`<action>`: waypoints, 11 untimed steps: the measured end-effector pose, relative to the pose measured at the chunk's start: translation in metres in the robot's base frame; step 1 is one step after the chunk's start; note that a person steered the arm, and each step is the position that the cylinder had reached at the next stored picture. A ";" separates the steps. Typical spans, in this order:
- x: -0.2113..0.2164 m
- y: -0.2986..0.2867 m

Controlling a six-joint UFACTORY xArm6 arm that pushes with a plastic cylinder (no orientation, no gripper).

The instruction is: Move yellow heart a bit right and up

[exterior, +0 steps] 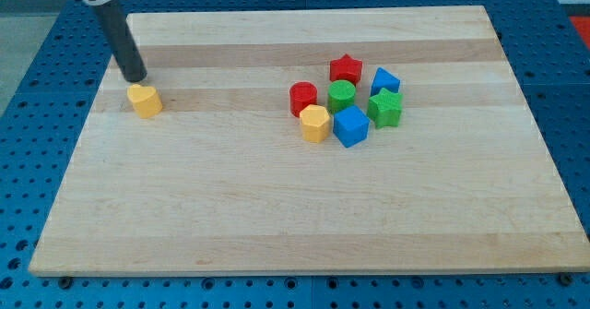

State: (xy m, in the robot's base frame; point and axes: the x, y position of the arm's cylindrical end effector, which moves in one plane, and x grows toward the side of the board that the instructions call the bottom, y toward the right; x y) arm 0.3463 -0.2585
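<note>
The yellow heart lies on the wooden board at the view's left, far from the other blocks. My tip rests on the board just above the heart, slightly to its left, very close to it or touching it. The dark rod leans up toward the view's top left.
A cluster of blocks sits right of centre: a red star, a blue triangle, a red cylinder, a green cylinder, a green star, a yellow hexagon and a blue cube.
</note>
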 end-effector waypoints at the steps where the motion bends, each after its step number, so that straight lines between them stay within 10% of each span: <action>1: 0.016 -0.020; 7: 0.076 0.069; 11: 0.011 0.072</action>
